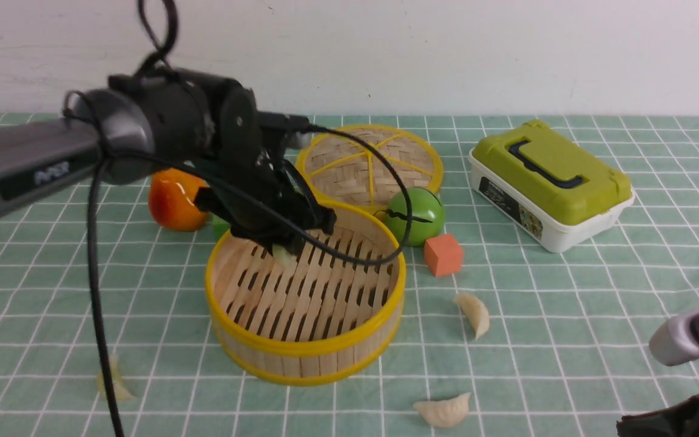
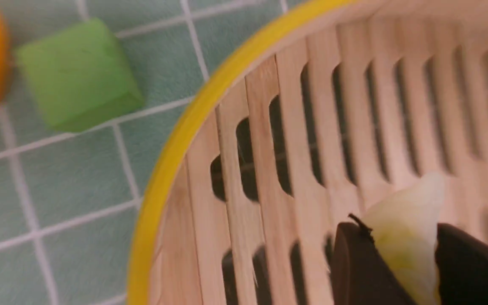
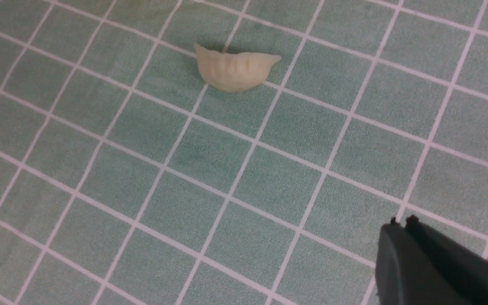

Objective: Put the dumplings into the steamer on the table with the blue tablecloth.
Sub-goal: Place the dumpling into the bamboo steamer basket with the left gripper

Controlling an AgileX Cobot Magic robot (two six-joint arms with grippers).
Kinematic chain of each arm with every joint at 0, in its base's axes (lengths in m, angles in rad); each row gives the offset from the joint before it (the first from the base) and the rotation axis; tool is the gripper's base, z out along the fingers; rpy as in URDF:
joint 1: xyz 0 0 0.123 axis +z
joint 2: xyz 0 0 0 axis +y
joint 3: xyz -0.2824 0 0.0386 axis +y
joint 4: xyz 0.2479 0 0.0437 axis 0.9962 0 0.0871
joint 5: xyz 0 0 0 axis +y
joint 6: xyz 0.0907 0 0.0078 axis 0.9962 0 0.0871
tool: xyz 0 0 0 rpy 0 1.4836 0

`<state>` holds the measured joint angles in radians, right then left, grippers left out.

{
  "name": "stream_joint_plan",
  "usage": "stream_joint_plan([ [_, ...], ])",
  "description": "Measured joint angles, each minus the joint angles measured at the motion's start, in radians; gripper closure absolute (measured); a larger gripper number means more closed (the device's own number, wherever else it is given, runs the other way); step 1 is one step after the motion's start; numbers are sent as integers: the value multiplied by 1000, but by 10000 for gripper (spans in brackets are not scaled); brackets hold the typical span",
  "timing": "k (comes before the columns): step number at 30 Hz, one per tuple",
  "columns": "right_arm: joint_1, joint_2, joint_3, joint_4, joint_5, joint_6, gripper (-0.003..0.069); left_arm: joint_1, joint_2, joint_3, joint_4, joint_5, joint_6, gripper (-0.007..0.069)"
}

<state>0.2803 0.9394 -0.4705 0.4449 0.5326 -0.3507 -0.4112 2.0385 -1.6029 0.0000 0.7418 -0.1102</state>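
Observation:
The steamer (image 1: 304, 358), a round bamboo basket with yellow rims, stands mid-table on the blue tablecloth (image 1: 568, 303). My left gripper (image 1: 286, 249) hangs inside its far left part, shut on a pale yellow-green dumpling (image 1: 284, 256). The left wrist view shows that dumpling (image 2: 405, 228) pinched between the dark fingers of the left gripper (image 2: 396, 228), just above the slats by the steamer rim (image 2: 176, 144). Three dumplings lie on the cloth: one right of the steamer (image 1: 474, 314), one in front of it (image 1: 445, 411), one at front left (image 1: 113, 379). My right gripper (image 3: 401, 222) is shut and empty, near a creamy dumpling (image 3: 235, 71).
A woven yellow-rimmed lid (image 1: 369, 164) lies behind the steamer. A green ball (image 1: 419, 215) and an orange cube (image 1: 443, 255) sit at its right, an orange fruit (image 1: 173, 200) and a green cube (image 2: 76, 76) at its left. A green-lidded box (image 1: 550, 182) stands at back right.

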Motion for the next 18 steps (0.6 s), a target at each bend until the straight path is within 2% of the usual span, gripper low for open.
stream_joint_plan([
  [5,0,0,0,0,0,0,650,-3,48,0,62,-45,0,421],
  [10,0,0,0,0,0,-6,650,-3,55,-1,76,-56,-46,325],
  [11,0,0,0,0,0,-11,650,-3,53,-15,78,-29,-94,269],
  [13,0,0,0,0,0,-11,650,-3,30,-33,85,21,-134,228],
  [16,0,0,0,0,0,-12,650,-3,-28,-43,104,79,-170,209],
  [18,0,0,0,5,3,-12,649,-3,-153,-51,129,166,-196,209],
])
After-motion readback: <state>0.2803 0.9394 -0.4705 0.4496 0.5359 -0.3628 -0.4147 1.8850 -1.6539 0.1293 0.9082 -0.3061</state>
